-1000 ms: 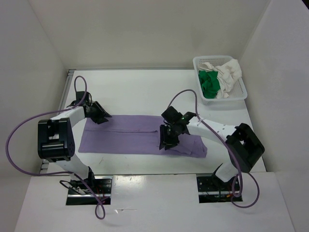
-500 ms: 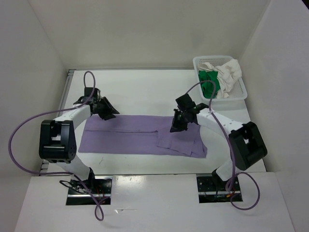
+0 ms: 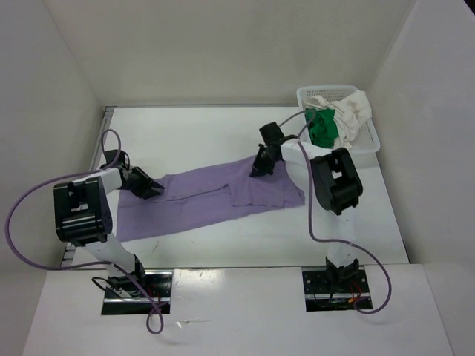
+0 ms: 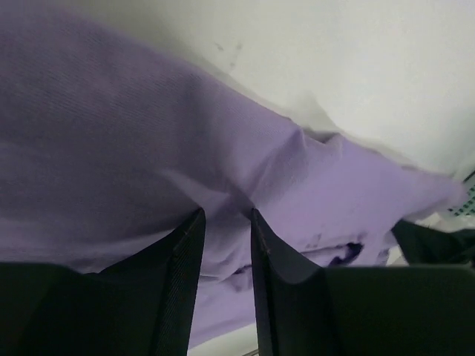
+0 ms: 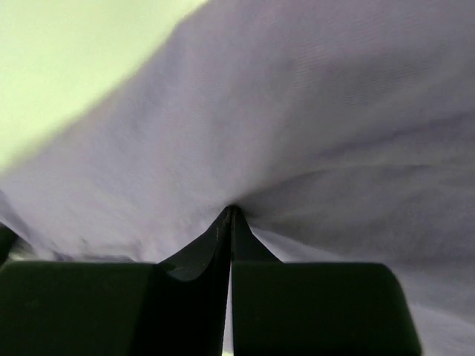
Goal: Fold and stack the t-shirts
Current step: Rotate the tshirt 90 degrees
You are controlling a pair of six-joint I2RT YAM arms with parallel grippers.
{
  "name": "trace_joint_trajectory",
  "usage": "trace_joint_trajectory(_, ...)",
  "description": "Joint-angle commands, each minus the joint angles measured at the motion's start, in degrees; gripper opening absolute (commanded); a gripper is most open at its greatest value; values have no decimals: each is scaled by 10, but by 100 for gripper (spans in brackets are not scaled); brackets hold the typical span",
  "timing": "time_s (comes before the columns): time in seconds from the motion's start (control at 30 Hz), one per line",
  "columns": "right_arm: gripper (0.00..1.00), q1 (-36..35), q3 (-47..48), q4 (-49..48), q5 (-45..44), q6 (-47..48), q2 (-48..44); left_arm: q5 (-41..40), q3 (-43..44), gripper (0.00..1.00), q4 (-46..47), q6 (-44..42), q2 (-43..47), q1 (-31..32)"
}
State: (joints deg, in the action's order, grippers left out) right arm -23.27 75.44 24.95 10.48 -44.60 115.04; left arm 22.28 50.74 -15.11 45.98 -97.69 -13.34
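Note:
The lavender t-shirt [image 3: 215, 200] lies stretched across the table, slanting from near left to far right. My left gripper [image 3: 147, 188] sits at its left end. In the left wrist view the gripper [image 4: 225, 213] is partly open over the shirt [image 4: 111, 133], with creases running out from its tips. My right gripper [image 3: 257, 169] is at the shirt's far edge. In the right wrist view it [image 5: 231, 209] is pinched shut on the cloth [image 5: 297, 111], which puckers at the tips. The green t-shirt [image 3: 320, 126] and the white t-shirt [image 3: 352, 111] lie crumpled in the basket.
The white mesh basket [image 3: 303, 95] stands at the far right corner of the table, just behind the right arm's elbow. White walls enclose the table on the left, back and right. Purple cables loop from both arms.
My right gripper shut on the shirt and moved toward the back, dragging the shirt's right part so it now lies slanted. My left gripper shifted slightly nearer and left.

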Motion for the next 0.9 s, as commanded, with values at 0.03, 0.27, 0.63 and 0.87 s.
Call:
trace_joint_trajectory(0.03, 3, 1, 232, 14, -26, 8, 188, 22, -33, 39, -26, -2, 62, -6)
trace_joint_trajectory(0.27, 8, -5, 937, 174, 123, -26, 501, -7, -44, 43, -110, -25, 201, 17)
trace_joint_trajectory(0.63, 28, -6, 947, 372, 30, 158, 300, -49, -17, 9, -98, -57, 161, -31)
trace_joint_trajectory(0.87, 0, 15, 674, 307, 28, 204, 114, -30, 11, 4, -57, -40, 81, -46)
